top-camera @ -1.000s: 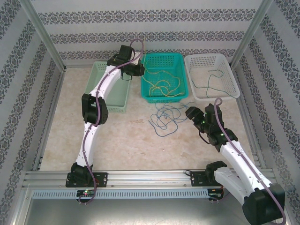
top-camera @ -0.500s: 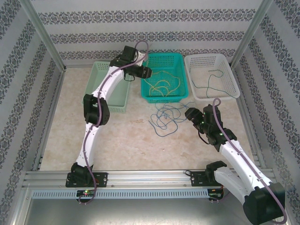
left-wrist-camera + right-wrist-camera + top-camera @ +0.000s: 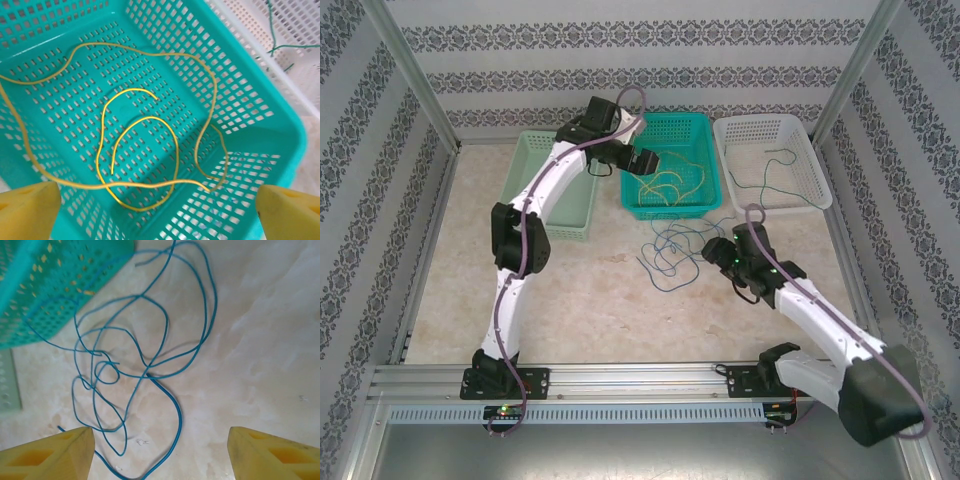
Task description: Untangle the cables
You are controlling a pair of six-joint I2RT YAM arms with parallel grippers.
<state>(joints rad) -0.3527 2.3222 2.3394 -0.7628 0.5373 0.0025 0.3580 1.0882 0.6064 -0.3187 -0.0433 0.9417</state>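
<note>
The left claw (image 3: 646,160) is being swung out over the teal plastic basket (image 3: 272,131), spread wide above thin yellow cables (image 3: 176,150). The right claw (image 3: 713,250), spread too, is being edged toward the tangled blue cable (image 3: 150,375) lying just ahead on the beige tabletop (image 3: 590,295).

- Top external: fixed, high behind the robot, facing down and forward. Distant, it takes in the whole table (image 3: 590,300).
- Left wrist: rides the left claw (image 3: 160,212), close, facing down into the teal basket (image 3: 280,130) just ahead of the tips.
- Right wrist: rides the right claw (image 3: 160,452), close, facing down at blue cables (image 3: 150,375) ahead of the tips, with the basket corner beyond, to the left.
- Shared: the teal basket, in all three views.
</note>
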